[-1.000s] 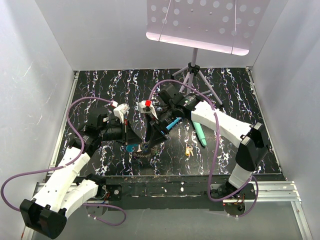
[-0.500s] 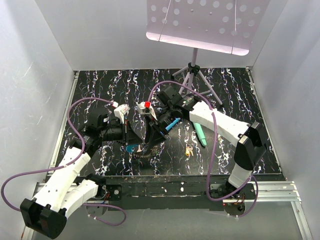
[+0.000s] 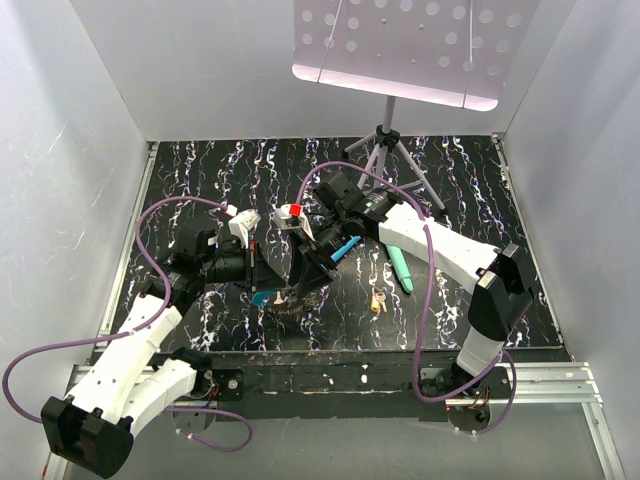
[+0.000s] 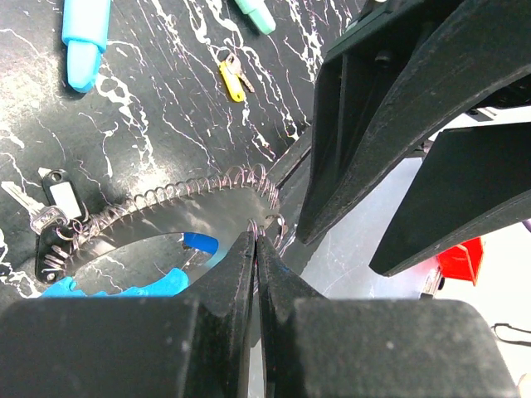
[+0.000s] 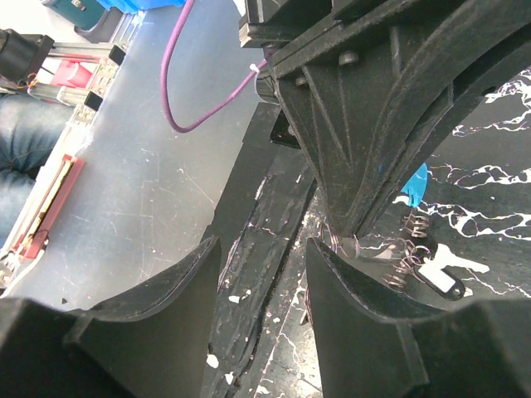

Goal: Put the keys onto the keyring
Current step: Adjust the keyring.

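Observation:
The keyring is a grey coiled loop with a bright blue section, held up near the table's front edge; it also shows in the top view. My left gripper is shut on the coil's right end, also seen in the top view. My right gripper is open and empty, its fingers just right of the pinched coil, over the table. A yellow-headed key lies apart to the right. A key with a black-and-white tag lies at the ring's left end.
A blue stick and a teal stick lie behind and right of the grippers. A music stand with a perforated plate stands at the back. White walls enclose the table. The black front rail runs in front of my right gripper.
My right gripper has barely moved. The left gripper still holds the coil, which has barely shifted.

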Robot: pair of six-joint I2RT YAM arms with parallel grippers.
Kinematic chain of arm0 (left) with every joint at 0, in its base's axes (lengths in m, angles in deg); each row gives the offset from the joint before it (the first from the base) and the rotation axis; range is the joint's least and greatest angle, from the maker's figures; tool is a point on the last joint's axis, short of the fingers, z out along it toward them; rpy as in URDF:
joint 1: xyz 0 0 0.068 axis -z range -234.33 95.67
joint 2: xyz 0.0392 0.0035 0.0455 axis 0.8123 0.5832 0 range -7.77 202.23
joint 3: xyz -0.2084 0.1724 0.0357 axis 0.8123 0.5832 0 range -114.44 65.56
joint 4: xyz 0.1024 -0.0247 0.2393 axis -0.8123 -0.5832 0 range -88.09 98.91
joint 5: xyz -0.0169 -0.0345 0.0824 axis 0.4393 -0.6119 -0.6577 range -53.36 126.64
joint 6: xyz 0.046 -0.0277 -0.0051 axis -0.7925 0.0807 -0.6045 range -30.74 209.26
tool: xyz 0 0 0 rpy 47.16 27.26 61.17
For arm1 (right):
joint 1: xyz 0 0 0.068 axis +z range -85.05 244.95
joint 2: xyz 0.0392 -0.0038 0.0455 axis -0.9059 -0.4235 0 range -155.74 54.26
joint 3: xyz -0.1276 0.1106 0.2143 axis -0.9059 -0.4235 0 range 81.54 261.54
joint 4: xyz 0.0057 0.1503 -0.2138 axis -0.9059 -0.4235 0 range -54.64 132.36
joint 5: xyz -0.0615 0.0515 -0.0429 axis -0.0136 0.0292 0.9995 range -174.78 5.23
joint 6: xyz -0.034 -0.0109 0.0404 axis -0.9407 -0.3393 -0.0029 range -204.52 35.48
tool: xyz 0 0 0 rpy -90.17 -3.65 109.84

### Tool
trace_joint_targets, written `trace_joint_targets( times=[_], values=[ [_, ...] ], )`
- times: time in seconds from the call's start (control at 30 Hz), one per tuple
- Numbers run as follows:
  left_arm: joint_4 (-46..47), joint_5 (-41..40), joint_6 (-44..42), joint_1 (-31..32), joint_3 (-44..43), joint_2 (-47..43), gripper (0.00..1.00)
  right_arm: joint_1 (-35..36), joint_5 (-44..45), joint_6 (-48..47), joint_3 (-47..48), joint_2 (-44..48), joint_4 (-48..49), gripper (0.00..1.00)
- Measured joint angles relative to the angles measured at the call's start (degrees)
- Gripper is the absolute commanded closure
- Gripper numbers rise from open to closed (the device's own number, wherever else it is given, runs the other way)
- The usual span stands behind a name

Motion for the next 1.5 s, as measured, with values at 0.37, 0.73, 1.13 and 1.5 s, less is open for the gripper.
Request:
trace_joint_targets(
  times=[0.37, 0.73, 1.13, 1.5],
  values=[
    [0.2, 0.5, 0.2, 0.0, 0.2, -0.2, 1.00, 0.0, 0.8, 0.2, 0.0, 0.0, 0.0, 0.46],
    [0.2, 0.6, 0.2, 0.0, 0.2, -0.2, 1.00, 0.2, 1.0, -0.3, 0.0, -0.3, -0.5, 0.52],
    [0.2, 0.6, 0.2, 0.0, 0.3, -0.3, 1.00, 1.3, 0.5, -5.2, 0.0, -0.3, -5.5, 0.54],
    [0.4, 0.9, -0.5, 0.0, 1.2, -0.8, 1.00, 1.7, -0.2, -9.1, 1.7, -0.3, -10.1, 0.47]
  ],
)
